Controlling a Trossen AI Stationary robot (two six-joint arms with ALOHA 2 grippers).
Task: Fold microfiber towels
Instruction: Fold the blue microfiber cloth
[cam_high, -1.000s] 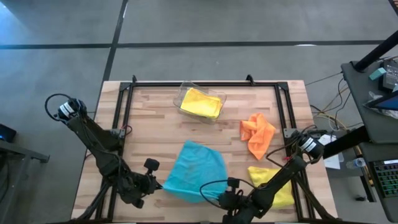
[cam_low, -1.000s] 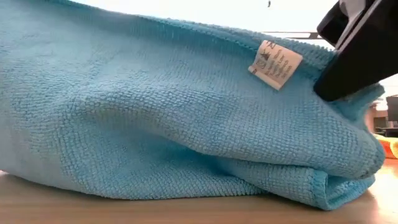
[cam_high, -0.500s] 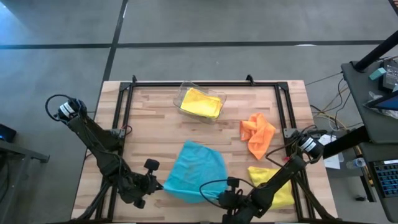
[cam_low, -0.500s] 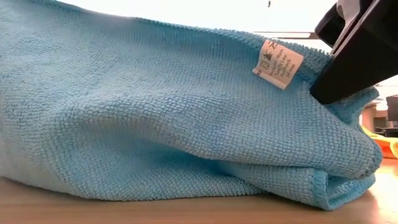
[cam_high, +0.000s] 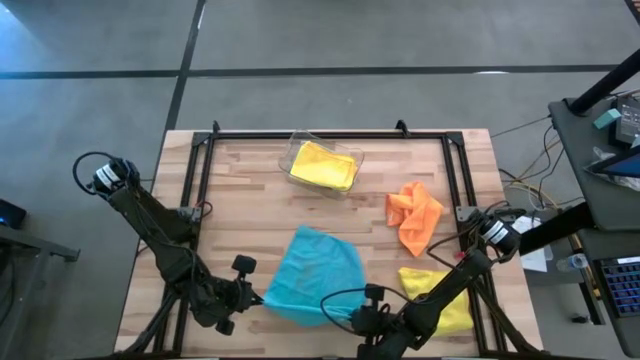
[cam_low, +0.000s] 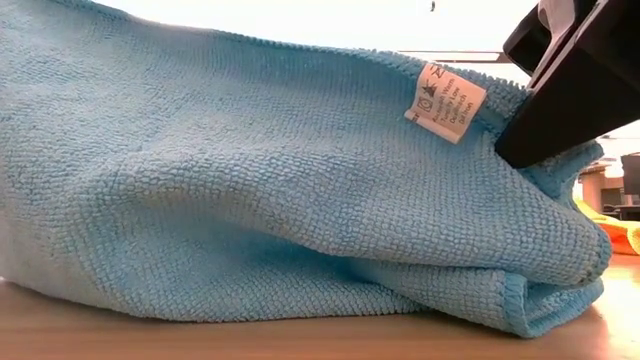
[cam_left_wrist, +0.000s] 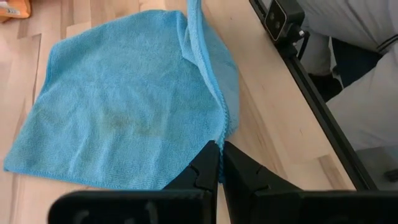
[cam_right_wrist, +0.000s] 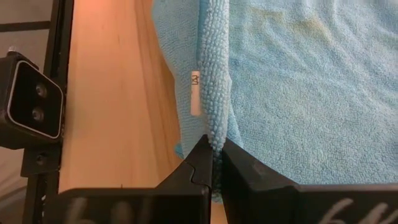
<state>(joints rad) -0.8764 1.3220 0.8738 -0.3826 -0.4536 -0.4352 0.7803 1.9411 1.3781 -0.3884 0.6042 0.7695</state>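
The light blue microfiber towel lies near the table's front edge, its far part flat on the wood and its near edge raised. My left gripper is shut on the towel's near left end, and my right gripper is shut on its near right end, close to the white tag. In the low view the towel fills the picture like a wall, with my right gripper dark at the upper right. An orange towel and a yellow towel lie crumpled at the right. My left gripper pinches the towel's hemmed edge between its two fingers, slanting down from the near left. The edge stands up as a ridge running away from the fingers; the rest of the cloth lies on the table. My right gripper pinches a folded ridge of the near edge just past the tag, slanting down from the near right. Several layers appear to sit between the fingers. The held edge is raised and the cloth beyond it rests on the table.
A clear plastic bin with a yellow towel in it stands at the far middle. A black frame rail with a small camera runs along the near edge. Bare wood lies at the far left.
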